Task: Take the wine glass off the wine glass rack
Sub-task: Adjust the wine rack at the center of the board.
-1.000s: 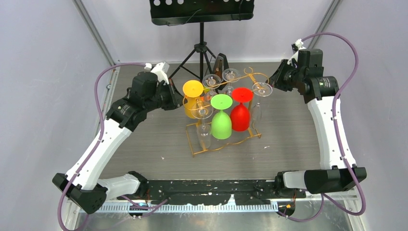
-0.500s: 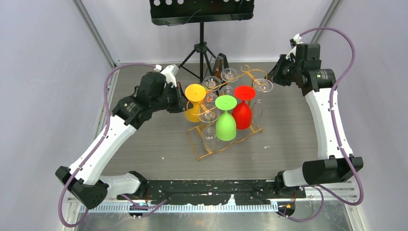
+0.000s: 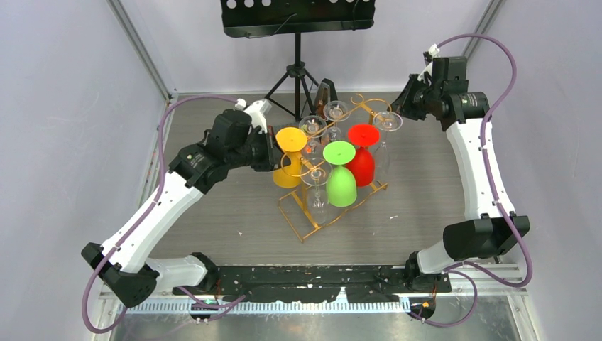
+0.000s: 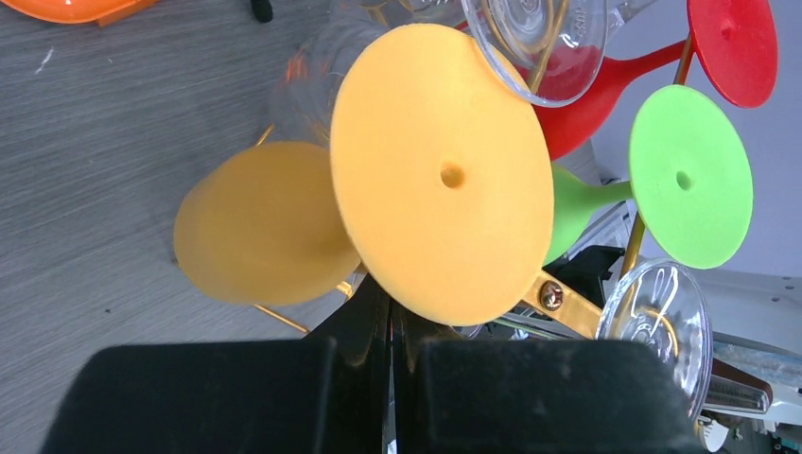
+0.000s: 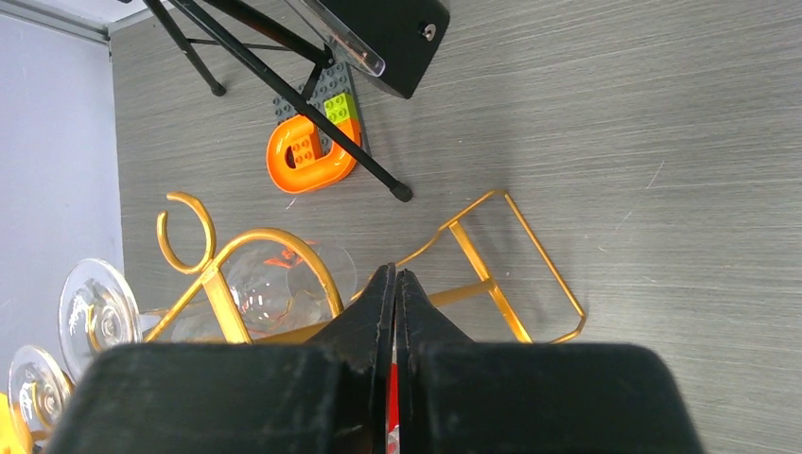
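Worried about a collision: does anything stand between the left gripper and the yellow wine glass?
Nothing visible. The shut left gripper sits at the foot of the yellow wine glass; a clear glass overlaps only the foot's far edge.

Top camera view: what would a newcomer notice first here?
The yellow glass, green glass and red glass hang foot-up among clear glasses on the gold wire rack mid-table. A black music stand stands behind it; the left arm and right arm flank the rack.
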{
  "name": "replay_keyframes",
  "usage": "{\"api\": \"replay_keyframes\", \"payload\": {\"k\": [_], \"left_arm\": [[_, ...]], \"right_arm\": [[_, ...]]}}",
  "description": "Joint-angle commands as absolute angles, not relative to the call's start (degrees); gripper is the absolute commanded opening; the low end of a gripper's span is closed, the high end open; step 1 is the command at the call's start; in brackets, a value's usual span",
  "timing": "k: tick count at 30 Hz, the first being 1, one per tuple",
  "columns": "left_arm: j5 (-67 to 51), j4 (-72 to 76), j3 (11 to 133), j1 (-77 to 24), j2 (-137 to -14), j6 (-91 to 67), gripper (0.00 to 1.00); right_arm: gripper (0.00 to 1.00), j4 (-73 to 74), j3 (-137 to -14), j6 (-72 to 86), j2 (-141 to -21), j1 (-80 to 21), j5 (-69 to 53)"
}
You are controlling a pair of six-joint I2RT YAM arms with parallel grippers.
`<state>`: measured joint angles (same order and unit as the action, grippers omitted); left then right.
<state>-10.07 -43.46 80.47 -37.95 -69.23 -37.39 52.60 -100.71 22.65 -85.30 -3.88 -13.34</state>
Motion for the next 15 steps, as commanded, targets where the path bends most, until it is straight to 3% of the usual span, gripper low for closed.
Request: {"api": "replay_keyframes", "payload": {"k": [1,15], "left_arm": [[-10.75,-39.81,79.93,-40.17,-68.31,-39.54,0.0],[-8.15,-37.91,77.7,-43.48,-66.88,-42.38,0.0]], "right_arm": [[0.05,50.09,-103.65,23.3,-86.04,-4.37,-17.05],[0.05,51.42,-110.23,23.75,-91.58,-4.51,-17.87]]}}
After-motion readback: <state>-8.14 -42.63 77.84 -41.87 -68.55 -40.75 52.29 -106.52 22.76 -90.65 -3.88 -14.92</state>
